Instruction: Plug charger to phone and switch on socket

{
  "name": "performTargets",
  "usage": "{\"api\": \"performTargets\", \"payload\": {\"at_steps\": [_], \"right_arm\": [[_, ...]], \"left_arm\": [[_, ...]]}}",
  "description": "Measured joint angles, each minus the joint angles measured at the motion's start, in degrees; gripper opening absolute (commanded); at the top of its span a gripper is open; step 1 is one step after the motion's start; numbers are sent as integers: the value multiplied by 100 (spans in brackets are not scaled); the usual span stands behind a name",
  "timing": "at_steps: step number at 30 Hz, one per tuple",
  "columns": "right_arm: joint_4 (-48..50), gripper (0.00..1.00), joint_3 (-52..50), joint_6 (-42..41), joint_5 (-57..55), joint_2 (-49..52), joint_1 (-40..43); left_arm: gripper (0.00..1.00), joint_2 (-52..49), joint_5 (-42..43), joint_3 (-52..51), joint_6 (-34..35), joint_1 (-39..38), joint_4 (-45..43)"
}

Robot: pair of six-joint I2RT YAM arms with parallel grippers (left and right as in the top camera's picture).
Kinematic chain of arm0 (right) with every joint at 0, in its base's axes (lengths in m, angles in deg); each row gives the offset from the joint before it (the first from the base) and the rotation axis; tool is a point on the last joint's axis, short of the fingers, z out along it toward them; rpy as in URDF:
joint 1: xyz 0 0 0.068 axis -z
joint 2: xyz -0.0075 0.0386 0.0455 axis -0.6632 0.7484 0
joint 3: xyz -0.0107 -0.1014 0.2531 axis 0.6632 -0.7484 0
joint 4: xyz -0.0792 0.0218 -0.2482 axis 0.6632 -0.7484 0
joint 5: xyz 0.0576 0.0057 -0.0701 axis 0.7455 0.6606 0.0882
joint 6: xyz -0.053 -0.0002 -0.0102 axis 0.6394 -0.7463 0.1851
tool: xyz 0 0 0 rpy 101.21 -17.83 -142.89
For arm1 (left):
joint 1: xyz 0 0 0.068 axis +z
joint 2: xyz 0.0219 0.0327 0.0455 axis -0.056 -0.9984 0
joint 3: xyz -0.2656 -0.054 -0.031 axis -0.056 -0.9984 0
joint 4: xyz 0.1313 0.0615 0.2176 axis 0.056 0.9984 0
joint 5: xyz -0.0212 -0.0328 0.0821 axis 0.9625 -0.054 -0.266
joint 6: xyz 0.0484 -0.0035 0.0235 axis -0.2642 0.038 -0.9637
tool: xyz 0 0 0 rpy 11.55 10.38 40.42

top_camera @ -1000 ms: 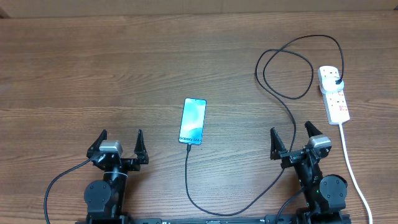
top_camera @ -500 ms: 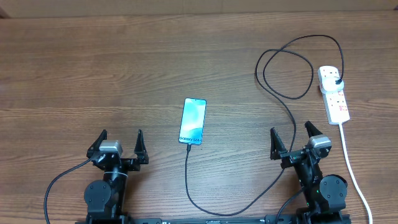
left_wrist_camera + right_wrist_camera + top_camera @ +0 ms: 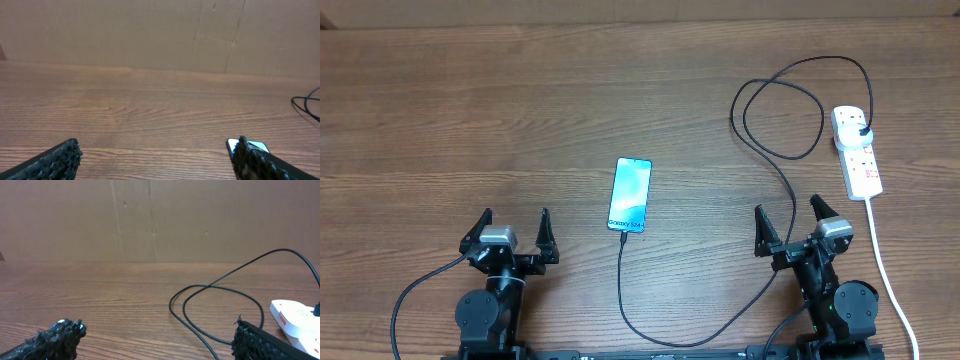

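Note:
The phone (image 3: pixel 630 195) lies face up mid-table with its blue-teal screen lit; a corner of it (image 3: pixel 256 146) peeks past my left gripper's right finger. The charger (image 3: pixel 775 160), a thin black cable, runs from the phone's near end in a loop across the table, and its black plug sits in the socket (image 3: pixel 857 152), a white power strip at the right. That cable (image 3: pixel 220 305) and the strip's end (image 3: pixel 295 317) show in the right wrist view. My left gripper (image 3: pixel 513 228) stands open at the near left, my right gripper (image 3: pixel 787 221) open at the near right. Neither holds anything.
The strip's white cord (image 3: pixel 888 275) trails toward the near right edge beside my right arm. A brown cardboard wall (image 3: pixel 160 35) stands behind the wooden table (image 3: pixel 470 110).

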Motion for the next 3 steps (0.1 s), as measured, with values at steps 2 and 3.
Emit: {"api": "performTargets", "payload": {"at_steps": [2, 3], "right_arm": [[-4, 100, 0, -2, 2, 0, 0], [-2, 100, 0, -2, 2, 0, 0]], "left_arm": [[99, 0, 0, 0, 0, 0, 0], [100, 0, 0, 0, 0, 0, 0]]}}
